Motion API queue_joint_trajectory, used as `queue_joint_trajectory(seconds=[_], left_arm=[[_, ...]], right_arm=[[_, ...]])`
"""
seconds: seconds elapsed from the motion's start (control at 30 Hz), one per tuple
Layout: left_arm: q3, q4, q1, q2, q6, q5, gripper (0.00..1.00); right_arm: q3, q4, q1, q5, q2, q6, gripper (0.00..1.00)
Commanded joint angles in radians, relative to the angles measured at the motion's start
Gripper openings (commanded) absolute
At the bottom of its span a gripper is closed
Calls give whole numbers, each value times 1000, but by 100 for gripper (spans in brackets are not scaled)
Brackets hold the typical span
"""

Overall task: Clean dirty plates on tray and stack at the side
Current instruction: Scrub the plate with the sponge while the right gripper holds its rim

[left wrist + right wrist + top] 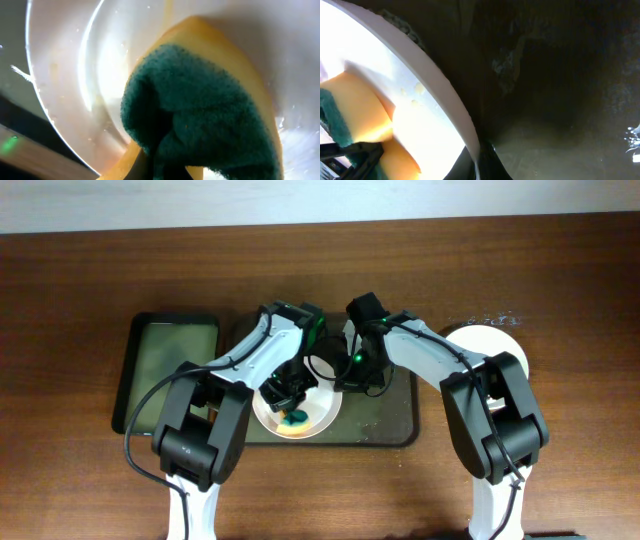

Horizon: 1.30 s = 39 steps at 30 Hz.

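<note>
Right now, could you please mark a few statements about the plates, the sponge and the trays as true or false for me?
1. The sponge rests on a plate that sits on the dark tray. True.
2. The sponge's scouring face is red. False: it is dark green, backed by yellow foam.
3. A second plate sits on the table to the right of the dark tray. True.
4. The narrow tray lies to the right of the dark tray. False: it lies to its left.
</note>
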Motion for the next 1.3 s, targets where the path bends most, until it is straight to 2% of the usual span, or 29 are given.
queue_joint_trajectory(seconds=[0.0, 0.2, 0.27, 0.37, 0.5, 0.6, 0.8, 0.93, 1.07, 1.17, 1.27], left_arm=[[-23, 95, -31, 32, -102, -92, 0], [-23, 240, -37, 32, -100, -240, 0], [-23, 315, -25, 32, 2, -289, 0], [-23, 441, -6, 32, 232, -302, 0], [-23, 504, 23, 32, 381, -282, 0], [-23, 545, 53, 32, 533, -220, 0], [-23, 632, 145, 32, 627, -110, 0], [-23, 712, 194, 32, 687, -99, 0], [-23, 759, 198, 32, 874, -66, 0], [-23, 739, 198, 32, 1022, 117, 0], [-23, 682, 198, 32, 1067, 371, 0]], right_arm=[[-28, 3, -3, 62, 51, 16, 4], [-28, 0, -3, 63, 51, 15, 4], [-28, -1, -3, 63, 51, 15, 4], [-28, -4, -3, 66, 51, 16, 4], [-28, -4, -3, 66, 51, 15, 4], [-28, -4, -3, 66, 51, 15, 4], [-28, -4, -3, 66, 51, 15, 4], [-28, -4, -3, 66, 51, 15, 4], [-28, -4, -3, 66, 51, 15, 4], [-28, -3, -3, 66, 51, 15, 4], [-28, -4, -3, 66, 51, 15, 4]])
